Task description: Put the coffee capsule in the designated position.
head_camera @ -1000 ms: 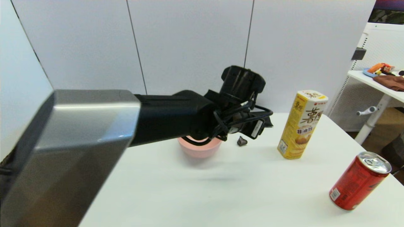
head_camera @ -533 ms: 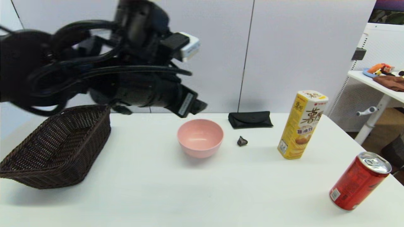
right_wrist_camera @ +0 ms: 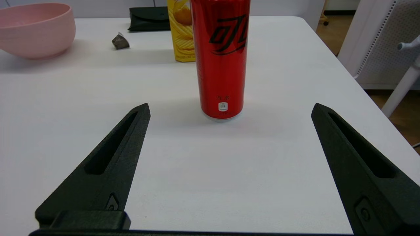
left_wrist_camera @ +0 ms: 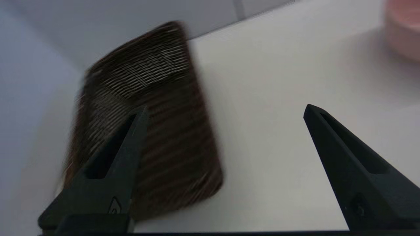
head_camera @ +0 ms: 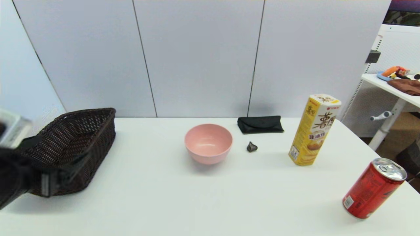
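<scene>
Now left gripper (left_wrist_camera: pixel 224 111) lower, beside wicker basket (head_camera: pixel 70 146).

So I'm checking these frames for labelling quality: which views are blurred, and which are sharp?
Left wrist view: the wicker basket is smeared by motion blur and the pink bowl is soft. Head view: table items are sharp, only the left arm at the left edge is blurred. Right wrist view: sharp, with the red can and coffee capsule crisp.
</scene>
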Tool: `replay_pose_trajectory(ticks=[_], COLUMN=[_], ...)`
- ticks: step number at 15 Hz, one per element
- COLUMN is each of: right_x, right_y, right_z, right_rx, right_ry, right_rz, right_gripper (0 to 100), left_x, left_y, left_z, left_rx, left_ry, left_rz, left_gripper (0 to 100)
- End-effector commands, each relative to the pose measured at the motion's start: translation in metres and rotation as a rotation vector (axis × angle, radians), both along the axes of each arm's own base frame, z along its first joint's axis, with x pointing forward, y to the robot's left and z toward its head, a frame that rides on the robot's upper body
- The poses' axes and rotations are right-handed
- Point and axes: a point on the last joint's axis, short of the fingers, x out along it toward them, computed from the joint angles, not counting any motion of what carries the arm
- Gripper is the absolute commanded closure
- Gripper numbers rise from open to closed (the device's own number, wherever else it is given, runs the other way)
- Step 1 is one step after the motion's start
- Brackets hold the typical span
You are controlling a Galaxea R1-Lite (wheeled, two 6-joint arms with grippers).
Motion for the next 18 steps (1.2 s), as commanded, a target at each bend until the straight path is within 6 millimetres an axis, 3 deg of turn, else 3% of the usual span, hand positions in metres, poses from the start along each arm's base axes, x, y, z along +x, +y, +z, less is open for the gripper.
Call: replay_pose_trajectory(ticks=[1,3,6,8,10,18], right_x=[0.0,0.0,0.0,0.0,0.0,0.0], right_y=[0.0,0.0,0.0,0.0,0.0,0.0], right_z=[0.0,0.0,0.0,0.0,0.0,0.0], right_rx=[0.0,0.0,0.0,0.0,0.0,-0.001], right_ry=[0.001,0.001,0.001,0.001,0.001,0.001], right_rz=[0.001,0.001,0.001,0.001,0.002,0.001], right_gripper=[0,0,0,0,0,0], left_x=[-0.106,-0.118,-0.124,-0.126,-0.143,-0.142], left_y=[0.026,0.021,0.02,0.021,0.023,0.023], left_z=[-0.067,-0.089,-0.1,-0.104,-0.12,-0.119], left_rx=[-0.031,-0.103,-0.143,-0.154,-0.193,-0.355], left_ry=[-0.324,-0.217,-0.15,-0.146,-0.198,-0.216], left_rz=[0.194,0.024,-0.137,-0.076,0.025,0.066], left_gripper=[0,0,0,0,0,0])
